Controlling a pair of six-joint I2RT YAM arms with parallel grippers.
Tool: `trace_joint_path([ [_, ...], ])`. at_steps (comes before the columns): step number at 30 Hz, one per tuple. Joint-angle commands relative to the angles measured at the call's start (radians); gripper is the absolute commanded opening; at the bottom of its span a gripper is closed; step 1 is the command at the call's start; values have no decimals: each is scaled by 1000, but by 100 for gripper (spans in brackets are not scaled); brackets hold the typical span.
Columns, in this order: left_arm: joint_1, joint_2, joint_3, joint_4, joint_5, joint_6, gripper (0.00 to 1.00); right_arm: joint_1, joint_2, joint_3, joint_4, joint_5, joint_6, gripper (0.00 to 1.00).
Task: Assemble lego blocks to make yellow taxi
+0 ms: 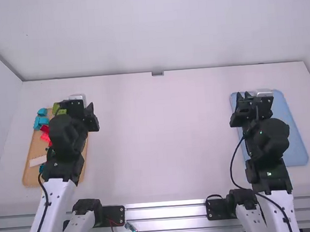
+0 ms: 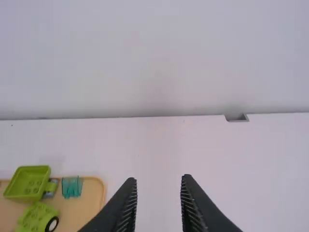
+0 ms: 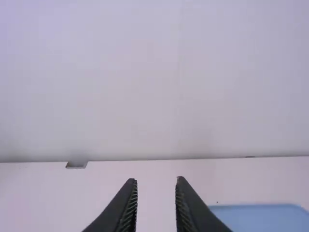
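**Crowding endangered the pick**

Above the white surface (image 1: 162, 142), both the left tool (image 2: 158, 179) and right tool (image 3: 154, 180) gaped empty. The tan tray (image 1: 31, 177) sat left of the left tool, holding lego blocks (image 2: 35, 217); because they bunched together, a descending grasp could have knocked neighbours aside. No lettering was readable.

Green block (image 2: 28, 180): hollow, open-topped | wheeled green block (image 2: 36, 216): beside it | teal block (image 2: 72, 187): far end | red blocks (image 1: 45, 129): together | white block (image 1: 38, 161): flat | all on tan tray (image 1: 31, 177)
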Motion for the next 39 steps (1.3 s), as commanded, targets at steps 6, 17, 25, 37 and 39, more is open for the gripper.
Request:
trace_joint_path([
  [6,-3,-180,-172,4,-3,1,8,-2,-164,-165,3,1,6,6],
  [17,-3,-399,-391,4,-3,1,0,-2,-364,-364,3,1,6,0],
  [25,-3,-529,-521,4,-3,1,0,-2,-479,-480,3,1,6,0],
  [37,-3,-681,-653,4,-3,1,0,-2,-603,-608,3,1,6,0],
  [39,-3,-700,-653,4,-3,1,0,-2,-603,-624,3,1,6,0],
])
